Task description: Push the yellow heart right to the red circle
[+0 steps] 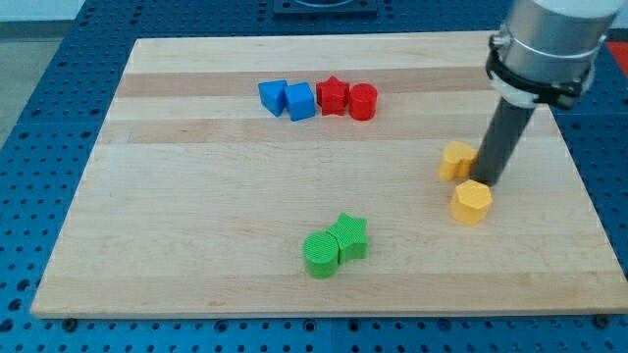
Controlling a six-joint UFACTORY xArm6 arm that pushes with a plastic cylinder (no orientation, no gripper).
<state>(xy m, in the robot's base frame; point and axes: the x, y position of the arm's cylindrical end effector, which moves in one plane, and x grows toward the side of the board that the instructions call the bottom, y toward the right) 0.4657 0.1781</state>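
The yellow heart [456,160] lies at the view's right on the wooden board [196,235]. My tip [488,182] is just right of the heart and touching or nearly touching it, just behind the yellow hexagon [471,202]. The red circle [363,101] sits near the view's top centre, up and to the left of the heart, at the right end of a row of blocks. The rod rises from the tip to the arm's grey end at the view's top right.
A red star [335,95] touches the red circle's left side. A blue cube [300,101] and a blue triangular block [273,96] continue that row leftward. A green circle [320,254] and a green star [349,236] sit together at the view's bottom centre.
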